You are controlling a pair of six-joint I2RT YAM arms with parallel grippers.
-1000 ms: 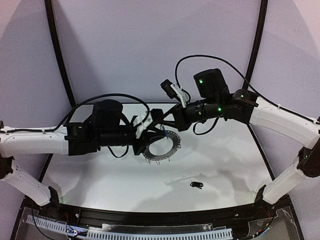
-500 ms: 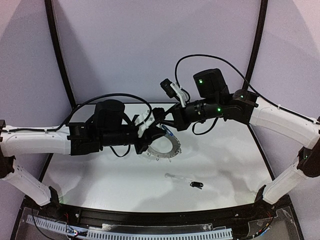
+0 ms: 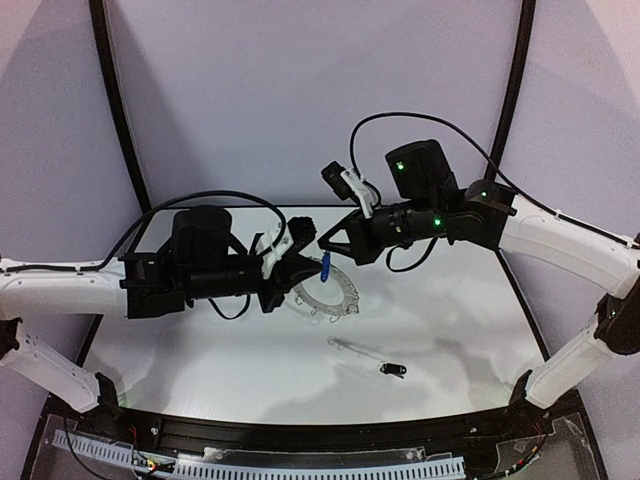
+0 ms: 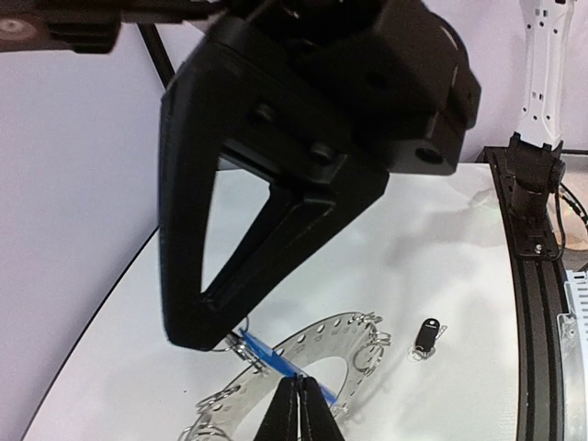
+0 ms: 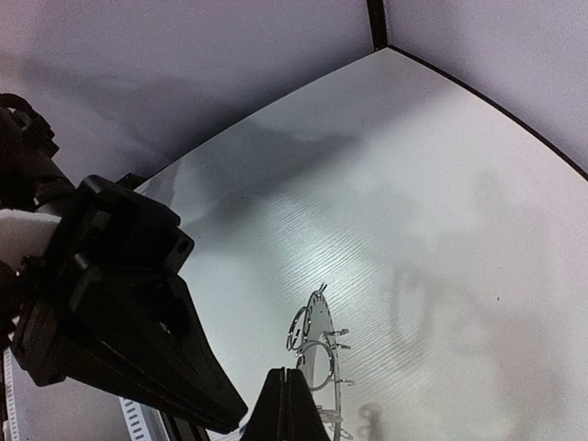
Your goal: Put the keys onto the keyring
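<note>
The keyring (image 3: 335, 297), a flat grey ring fringed with wire loops, is held tilted over the white table. My right gripper (image 3: 325, 243) is shut on its far edge; in the right wrist view the ring (image 5: 323, 342) shows edge-on just past the gripper (image 5: 292, 404). My left gripper (image 3: 312, 265) is shut on the blue key (image 3: 326, 265). In the left wrist view the left gripper (image 4: 299, 404) holds the blue key (image 4: 271, 360) across the ring (image 4: 354, 331), beside the right gripper's tip (image 4: 197, 326). The black key (image 3: 392, 370) lies on the table, also in the left wrist view (image 4: 427, 333).
Both arms meet over the middle of the white table (image 3: 200, 350). Black frame posts (image 3: 118, 110) stand at the back corners. A black rail (image 4: 537, 239) with the right arm's base runs along the table's near edge. The left gripper's body (image 5: 119, 312) fills the right wrist view's left.
My left arm has drawn back to the left. The blue key now hangs in plain sight between the two grippers. The ring has tilted and shifted slightly right.
</note>
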